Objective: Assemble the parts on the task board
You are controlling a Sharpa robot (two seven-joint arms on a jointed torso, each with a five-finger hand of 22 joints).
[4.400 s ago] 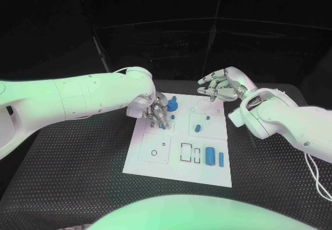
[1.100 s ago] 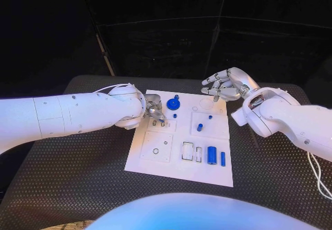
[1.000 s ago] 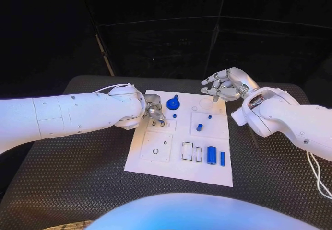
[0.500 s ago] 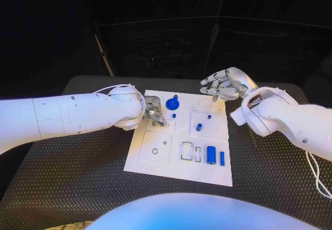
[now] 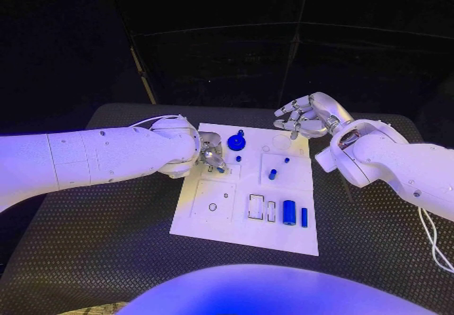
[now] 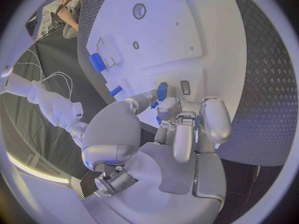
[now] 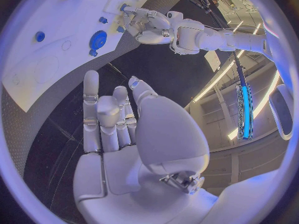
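While our left hand [image 5: 210, 152] works low over the far left part of the task board [image 5: 220, 223], its fingers [image 6: 163, 106] are pinched round a small blue peg [image 6: 162, 91], whose tip sits beside a small slot in the white plate. Our right hand [image 5: 304, 116] hangs above the worktop [image 5: 104, 223] just past the board's far right corner, holding nothing, its fingers [image 7: 91, 102] loosely curled yet apart from one another.

On the board we see a round blue knob [image 5: 237, 142] near the far edge, just beside the left hand. A small blue stud [image 5: 237, 158] lies next to it, another blue stud [image 5: 286, 159] sits toward the right, and a short blue peg [image 5: 272, 174] stands in the middle right panel. Near the front edge a fat blue cylinder [image 5: 288, 212] lies side by side with a thin blue bar [image 5: 304, 217], both to the right of two rectangular outlines. A small ring mark shows on the left middle panel.
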